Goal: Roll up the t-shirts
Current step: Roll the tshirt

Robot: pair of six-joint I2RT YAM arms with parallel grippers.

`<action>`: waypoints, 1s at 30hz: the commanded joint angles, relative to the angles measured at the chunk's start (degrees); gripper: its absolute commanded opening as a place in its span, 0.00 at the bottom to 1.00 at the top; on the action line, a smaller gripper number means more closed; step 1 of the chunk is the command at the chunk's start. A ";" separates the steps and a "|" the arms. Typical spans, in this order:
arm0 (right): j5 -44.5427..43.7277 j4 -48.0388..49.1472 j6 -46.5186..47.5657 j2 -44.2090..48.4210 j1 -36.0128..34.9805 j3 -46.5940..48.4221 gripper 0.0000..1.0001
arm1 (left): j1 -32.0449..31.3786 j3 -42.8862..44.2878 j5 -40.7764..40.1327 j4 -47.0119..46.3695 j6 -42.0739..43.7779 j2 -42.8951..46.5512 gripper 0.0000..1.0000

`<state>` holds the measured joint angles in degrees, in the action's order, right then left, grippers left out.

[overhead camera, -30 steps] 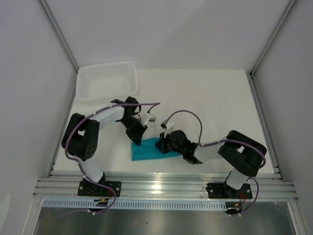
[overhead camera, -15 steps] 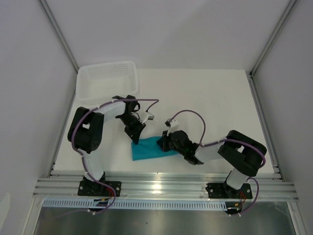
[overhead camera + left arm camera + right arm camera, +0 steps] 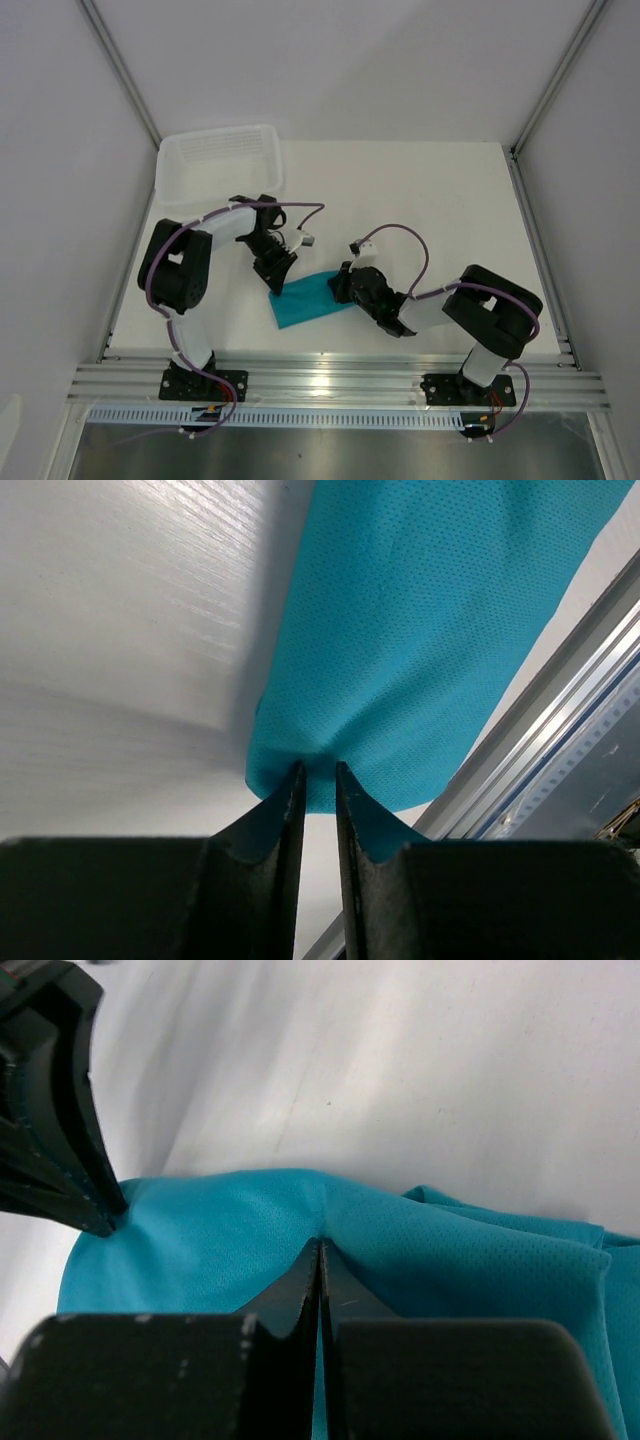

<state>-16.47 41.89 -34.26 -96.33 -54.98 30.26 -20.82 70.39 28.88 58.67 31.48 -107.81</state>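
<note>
1. The teal t-shirt lies bundled as a narrow, slanted strip on the white table, close to the table's near edge and the metal rail that runs along it.
2. Its left end points toward the near-left and its right end rises toward the table's middle. The strip sits between the two arms.
3. The left tool is clenched on the shirt's left end. In its wrist view the cloth puckers into the thin slit between the two dark fingertips.
4. The right tool is clamped on the shirt further to the right, where the fabric rises in a small ridge against its closed tips. We cannot quite see how much cloth sits between the pads.
5. In the right wrist view, the tip of the left tool touches the same cloth edge just beside the right tool's grip.
6. A broad stretch of table surface lies beyond the shirt on the far side and to the right. The white plastic basket stands at the far-left corner, well apart from the shirt.
7. The fabric is a fine, dotted mesh knit, soft and matte, with a rounded edge at the left end and loose layered folds toward the right.
8. The table top shows a faint streaked grain. The fingers are dark, wedge-shaped and hard-edged.
</note>
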 commanded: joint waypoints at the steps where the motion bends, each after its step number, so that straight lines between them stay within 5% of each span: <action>1: -3.49 0.29 -3.09 -2.45 0.14 1.20 0.00 | 0.16 3.34 0.30 0.56 -0.28 6.28 0.22; 8: -4.10 -1.71 -5.03 -2.98 -0.56 2.34 0.00 | -4.73 1.86 -5.40 -6.28 -4.15 17.63 0.24; 15: -4.19 -3.22 -5.64 -2.02 -0.65 2.79 0.00 | -13.01 -3.59 -11.55 -10.32 -3.10 11.84 0.27; 30: -0.32 3.73 -5.46 -0.52 4.18 3.22 0.00 | -13.28 -5.61 -15.79 -11.13 -2.04 5.15 0.27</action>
<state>-16.47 42.24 -39.03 -96.75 -51.90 32.01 -34.26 65.34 14.48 48.03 28.97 -101.93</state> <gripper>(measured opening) 0.002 0.270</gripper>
